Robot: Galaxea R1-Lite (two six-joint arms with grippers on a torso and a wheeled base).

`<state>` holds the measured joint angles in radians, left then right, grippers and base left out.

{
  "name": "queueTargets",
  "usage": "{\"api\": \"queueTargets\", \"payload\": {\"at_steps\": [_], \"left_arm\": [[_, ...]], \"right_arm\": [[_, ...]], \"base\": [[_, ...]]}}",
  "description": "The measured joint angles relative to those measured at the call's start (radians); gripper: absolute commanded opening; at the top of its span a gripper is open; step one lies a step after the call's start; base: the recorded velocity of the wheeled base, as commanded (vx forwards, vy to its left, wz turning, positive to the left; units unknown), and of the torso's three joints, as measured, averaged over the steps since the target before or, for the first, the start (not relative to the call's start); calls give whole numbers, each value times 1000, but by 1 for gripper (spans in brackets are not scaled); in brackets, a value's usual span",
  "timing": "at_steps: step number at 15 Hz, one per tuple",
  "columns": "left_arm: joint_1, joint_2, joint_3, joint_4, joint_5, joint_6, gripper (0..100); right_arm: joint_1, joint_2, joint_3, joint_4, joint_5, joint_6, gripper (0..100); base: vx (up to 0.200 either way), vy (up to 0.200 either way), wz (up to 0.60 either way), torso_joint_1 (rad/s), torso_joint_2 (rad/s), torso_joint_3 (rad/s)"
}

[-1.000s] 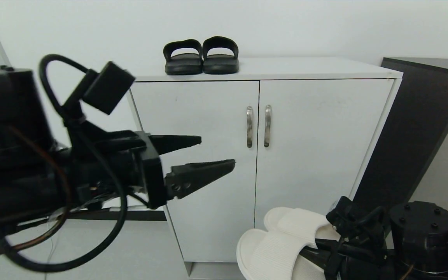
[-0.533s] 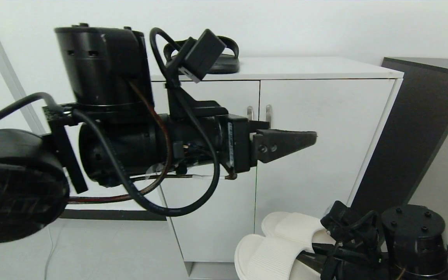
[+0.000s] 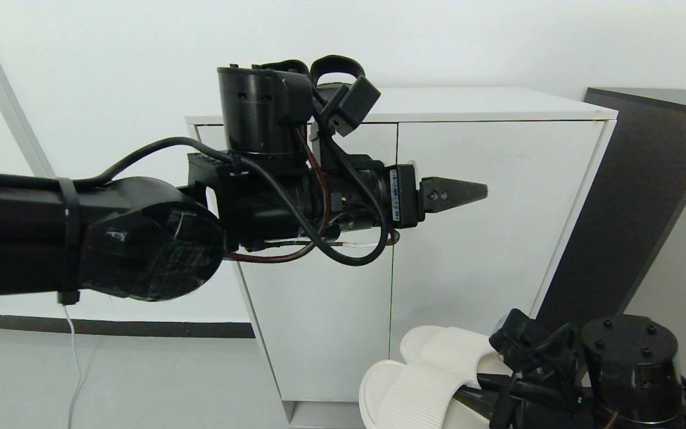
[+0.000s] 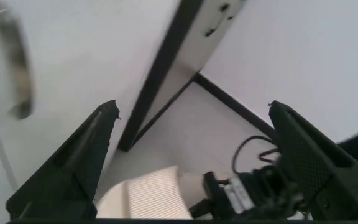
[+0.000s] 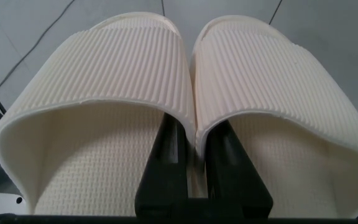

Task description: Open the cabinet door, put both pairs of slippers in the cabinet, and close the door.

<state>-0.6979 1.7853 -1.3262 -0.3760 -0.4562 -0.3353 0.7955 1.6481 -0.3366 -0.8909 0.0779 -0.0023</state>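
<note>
Fingers of the left gripper stand apart mid-frame before the shut cabinet; lower right, right gripper clamps the white slippers, seemingly by inner walls.

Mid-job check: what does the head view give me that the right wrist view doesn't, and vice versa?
Head view adds: the white cabinet, shut, the black slippers on top of it, and the left claw held out in front of it. Right wrist view adds: the right claw pinching together the adjoining strap walls of the white slippers. Shared: the white slippers, side by side.
</note>
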Motion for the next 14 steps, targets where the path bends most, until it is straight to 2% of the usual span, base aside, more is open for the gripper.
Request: {"api": "queueTargets", "payload": {"at_steps": [3,7,10,14], "left_arm": [[33,54,-76,46,86,0,100],[46,123,-158,89,143,0,100],[53,155,-209,119,152,0,100],[66,179,-225,121,151,0,100]], "right_arm": [[-1,2,-2,0,-3,1,0],[-1,8,-2,0,-4,1,0],[-2,11,-3,0,-4,1,0],[-3,12,-3,-1,-4,1,0]], "base": [[0,0,0,0,0,0],[0,0,0,0,0,0],[0,0,0,0,0,0],[0,0,0,0,0,0]]}}
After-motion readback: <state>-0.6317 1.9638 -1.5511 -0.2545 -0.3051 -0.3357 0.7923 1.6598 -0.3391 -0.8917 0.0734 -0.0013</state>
